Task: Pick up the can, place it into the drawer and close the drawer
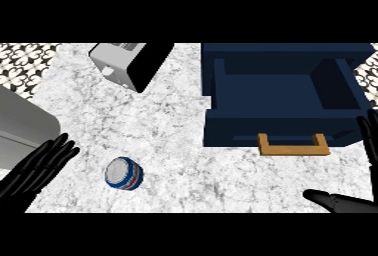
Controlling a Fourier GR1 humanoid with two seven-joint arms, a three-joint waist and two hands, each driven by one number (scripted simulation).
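kitchen, speckled stone counter [177, 150], toaster [122, 64], patterned tiles [22, 62]

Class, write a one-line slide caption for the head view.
Can on the counter, left hand and right hand open, drawer open.

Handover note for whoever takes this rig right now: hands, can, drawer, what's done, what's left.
Left hand: open, holding nothing, just left of the can.
Right hand: open, holding nothing, at lower right by the drawer front.
Can: on the counter, apart from both hands.
Drawer: pulled open, handle toward the robot.
Done: nothing yet. Left: grasp can, put it in drawer, close drawer.
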